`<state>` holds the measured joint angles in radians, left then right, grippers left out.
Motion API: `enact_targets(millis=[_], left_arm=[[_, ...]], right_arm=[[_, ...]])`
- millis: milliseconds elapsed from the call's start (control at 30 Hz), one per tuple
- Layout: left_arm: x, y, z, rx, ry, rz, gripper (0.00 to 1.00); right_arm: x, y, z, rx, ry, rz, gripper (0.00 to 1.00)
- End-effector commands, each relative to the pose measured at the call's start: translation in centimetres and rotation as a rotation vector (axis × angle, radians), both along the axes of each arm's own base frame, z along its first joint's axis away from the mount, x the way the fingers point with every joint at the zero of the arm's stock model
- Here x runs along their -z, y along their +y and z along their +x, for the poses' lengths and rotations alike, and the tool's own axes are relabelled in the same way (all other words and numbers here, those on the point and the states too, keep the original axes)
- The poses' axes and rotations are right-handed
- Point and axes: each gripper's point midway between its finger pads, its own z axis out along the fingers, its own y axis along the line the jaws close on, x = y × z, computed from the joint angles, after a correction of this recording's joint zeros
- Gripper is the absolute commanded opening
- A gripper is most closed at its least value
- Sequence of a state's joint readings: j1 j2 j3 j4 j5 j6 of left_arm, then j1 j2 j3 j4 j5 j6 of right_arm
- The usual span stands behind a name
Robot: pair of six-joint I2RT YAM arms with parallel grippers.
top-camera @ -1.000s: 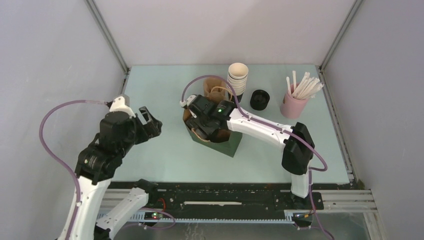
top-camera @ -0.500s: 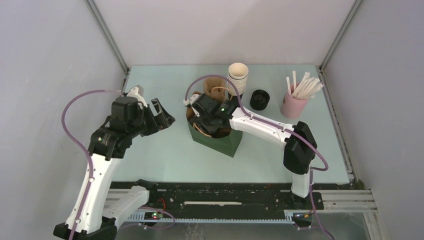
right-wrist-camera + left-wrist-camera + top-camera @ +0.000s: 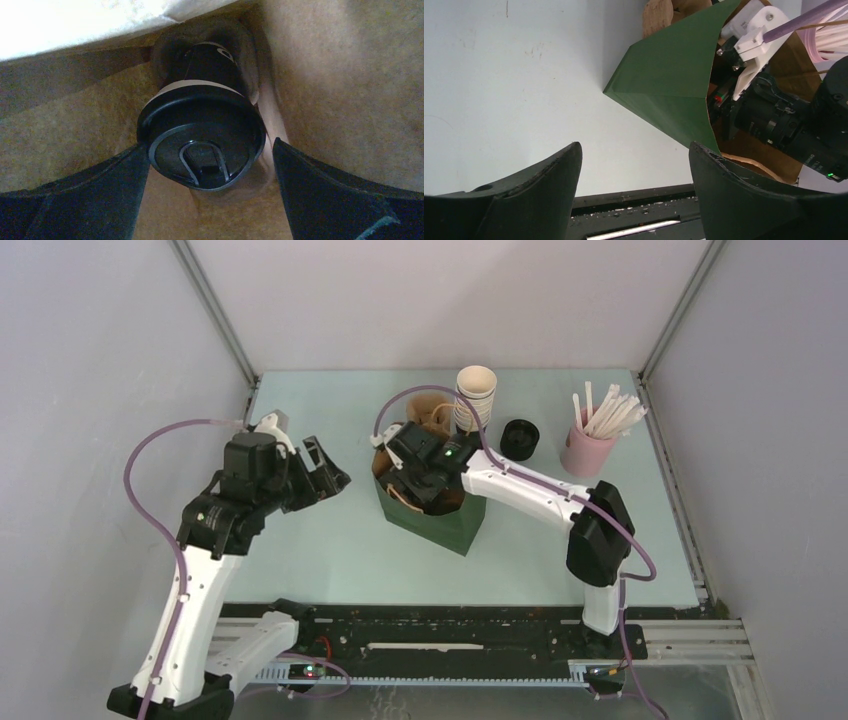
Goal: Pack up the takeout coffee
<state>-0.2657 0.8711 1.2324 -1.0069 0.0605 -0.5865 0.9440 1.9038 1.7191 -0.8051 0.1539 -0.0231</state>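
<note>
Black-lidded takeout coffee (image 3: 200, 132), white-rimmed, inside green bag (image 3: 664, 75), right hand (image 3: 210, 147) spread around it, left hand (image 3: 635, 147) spread

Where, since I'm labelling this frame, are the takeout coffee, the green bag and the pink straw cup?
takeout coffee (image 3: 202, 150): right wrist view, on the top of its lid.
green bag (image 3: 432, 525): top external view, on its near green wall.
pink straw cup (image 3: 583, 454): top external view, on its pink side.

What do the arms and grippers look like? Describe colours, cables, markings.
Both arms have white links and black joint housings, each trailing a lilac cable. The left gripper and right gripper have broad, curved matte-black fingers. A green light glows on the right wrist.
</note>
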Motion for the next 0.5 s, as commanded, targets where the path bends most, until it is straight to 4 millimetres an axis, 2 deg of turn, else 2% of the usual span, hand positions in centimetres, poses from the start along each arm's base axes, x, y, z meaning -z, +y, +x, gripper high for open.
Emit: enact_targets(millis=[0, 267, 467], left_arm=[[-1.6, -0.4, 0.5, 0.005, -0.036, -0.032, 0.83], [-2.5, -2.8, 1.1, 0.106, -0.057, -0.120, 0.87], [-2.1, -3.9, 0.6, 0.155, -0.043, -0.163, 0.89]], right_arm=[[-3.4, -1.0, -0.1, 0.013, -0.022, 0.026, 1.00], [-5.0, -1.5, -0.6, 0.025, -0.035, 0.057, 1.00], [-6.0, -1.8, -0.7, 0.055, -0.065, 0.079, 1.00]])
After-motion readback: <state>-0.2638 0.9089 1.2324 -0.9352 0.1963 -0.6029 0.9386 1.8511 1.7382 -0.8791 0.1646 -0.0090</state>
